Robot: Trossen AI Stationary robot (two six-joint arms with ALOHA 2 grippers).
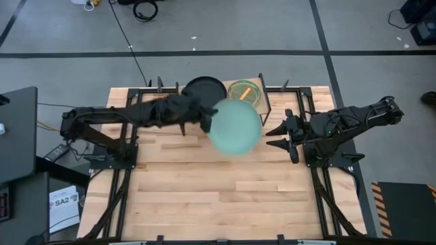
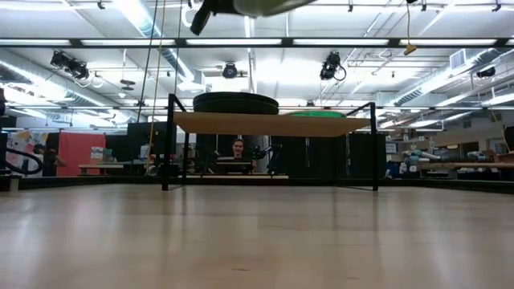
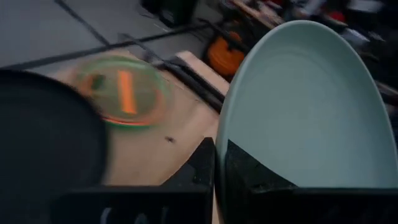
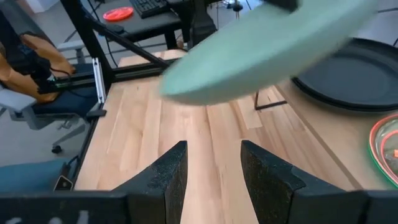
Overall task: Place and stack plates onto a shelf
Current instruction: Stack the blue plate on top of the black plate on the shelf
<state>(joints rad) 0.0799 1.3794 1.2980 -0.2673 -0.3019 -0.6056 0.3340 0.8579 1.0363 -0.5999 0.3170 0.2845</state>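
Observation:
A large pale mint plate (image 1: 235, 127) hangs in the air just in front of the shelf (image 2: 269, 122), with my left gripper (image 3: 216, 163) shut on it. In the low view the plate's underside (image 2: 265, 6) and my left gripper's fingers show at the top. On the shelf rest a black plate (image 1: 204, 88) at the left and translucent green and orange plates (image 1: 244, 92) at the right. To the mint plate's right my right gripper (image 4: 211, 171) stands open, holding nothing, its fingers pointing toward the plate. My left gripper pinches the mint plate's rim (image 3: 219, 146) between its two fingers, one finger (image 3: 202, 165) on each face, at the plate's left edge. The fingers come from the table's left, slanting slightly down. The plate is lifted clear of table and shelf, somewhat tilted.
The shelf stands at the far middle of the slatted wooden table (image 1: 218, 197) on thin black legs (image 2: 165, 144). The table's near half lies bare. A person sits in the room beyond the shelf (image 2: 238, 148).

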